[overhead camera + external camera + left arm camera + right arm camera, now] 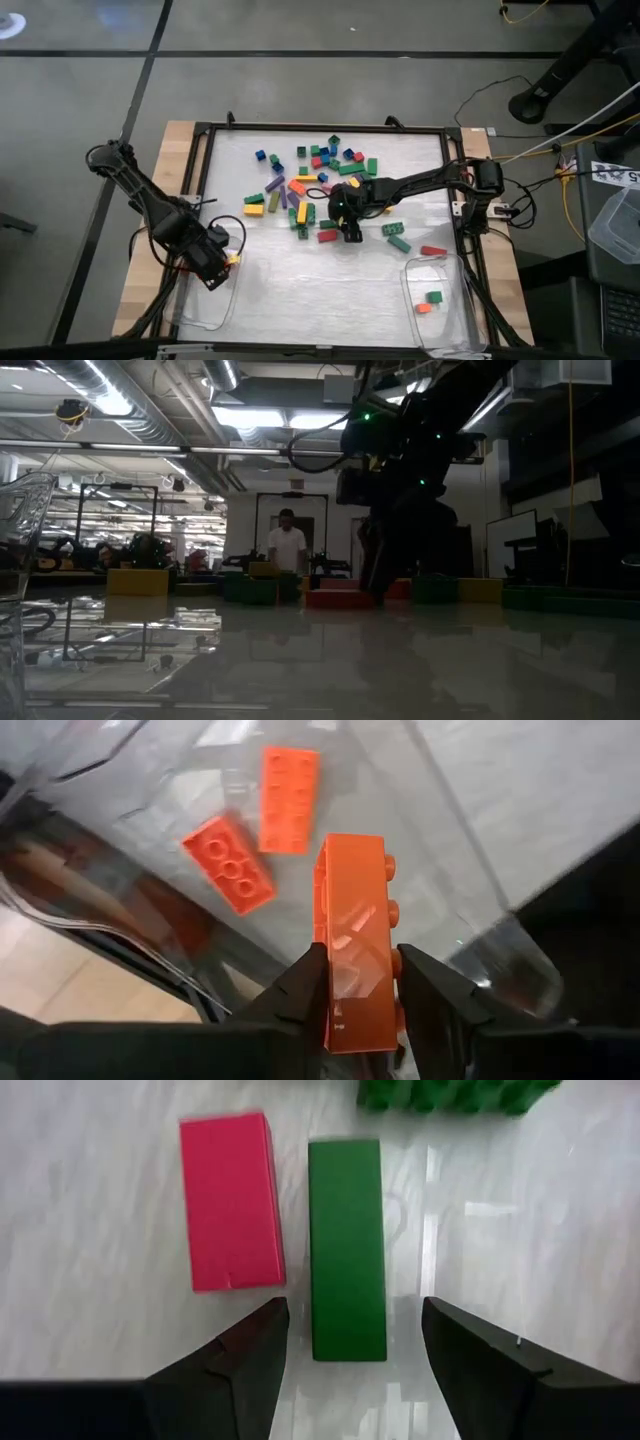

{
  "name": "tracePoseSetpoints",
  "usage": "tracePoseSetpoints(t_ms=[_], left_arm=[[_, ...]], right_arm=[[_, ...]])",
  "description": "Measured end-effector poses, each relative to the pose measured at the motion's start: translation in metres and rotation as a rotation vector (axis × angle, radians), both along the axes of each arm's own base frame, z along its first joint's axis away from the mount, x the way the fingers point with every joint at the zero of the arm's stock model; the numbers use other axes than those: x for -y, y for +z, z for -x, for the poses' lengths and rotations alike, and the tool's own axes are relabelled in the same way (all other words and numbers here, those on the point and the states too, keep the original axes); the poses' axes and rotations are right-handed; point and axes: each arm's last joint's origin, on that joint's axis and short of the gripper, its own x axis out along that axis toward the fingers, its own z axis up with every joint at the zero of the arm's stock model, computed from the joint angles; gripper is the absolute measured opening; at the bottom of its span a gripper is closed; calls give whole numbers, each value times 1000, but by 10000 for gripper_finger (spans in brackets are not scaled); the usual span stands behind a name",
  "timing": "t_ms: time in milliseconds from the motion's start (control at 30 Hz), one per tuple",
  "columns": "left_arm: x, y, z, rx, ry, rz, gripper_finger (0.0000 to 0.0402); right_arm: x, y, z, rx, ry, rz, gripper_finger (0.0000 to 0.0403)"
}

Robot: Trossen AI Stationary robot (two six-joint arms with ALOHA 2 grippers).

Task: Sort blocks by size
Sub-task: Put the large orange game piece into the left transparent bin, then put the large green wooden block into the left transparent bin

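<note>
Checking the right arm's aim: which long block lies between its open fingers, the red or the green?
The green block, lined up between the right gripper's fingers; the red block lies alongside.

table, blocks and two tubs

the table (300,275) carries scattered blocks (310,185) across its far half, and two clear tubs (440,300) at its near corners.
</note>
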Motion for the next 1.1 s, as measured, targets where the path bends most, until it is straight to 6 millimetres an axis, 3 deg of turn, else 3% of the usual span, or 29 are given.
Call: tracePoseSetpoints(t_ms=[200, 367, 700, 933, 1100], left_arm=[[-4, -20, 4, -67, 50, -51, 98], [-5, -25, 5, -68, 1, -64, 98], [-8, -35, 7, -104, 70, -77, 100], [-13, -55, 14, -185, 125, -112, 133], [-13, -58, 15, -192, 95, -114, 140]], right_arm=[[0, -12, -3, -28, 1, -1, 230], [0, -12, -3, -27, 1, -1, 223], [1, -13, -3, -27, -5, 3, 166], [1, -14, -3, -28, -7, 4, 138], [1, -14, -3, -30, -7, 3, 118]])
